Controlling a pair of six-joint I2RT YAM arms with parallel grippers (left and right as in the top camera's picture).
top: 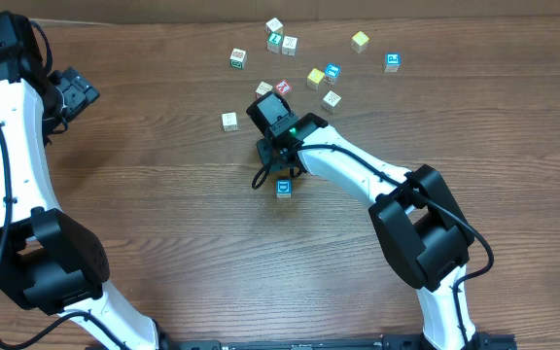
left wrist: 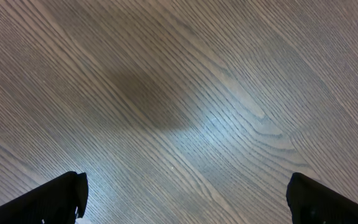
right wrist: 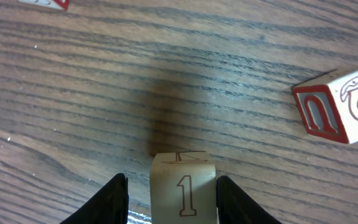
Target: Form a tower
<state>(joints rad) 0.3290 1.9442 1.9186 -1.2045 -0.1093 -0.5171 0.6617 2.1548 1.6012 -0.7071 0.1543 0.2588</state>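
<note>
So, the only writing I can read is a "1" on the tower (right wrist: 183,186), bottom centre of the right wrist view, plus a red "U" cube (right wrist: 321,112) at the right edge. The right pincer (right wrist: 171,193) straddles the tower, a sliver of gap showing on one side. Loose cubes (top: 282,41) sit upper centre overhead. The left pincer (left wrist: 185,196) is spread wide over the desk (left wrist: 185,74).

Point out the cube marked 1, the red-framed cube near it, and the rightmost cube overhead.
cube marked 1 (right wrist: 184,190): right wrist view, numbered face.
red-framed cube (right wrist: 319,112): right wrist view, red-bordered side face.
rightmost cube (top: 392,62): overhead view, blue top face.
</note>
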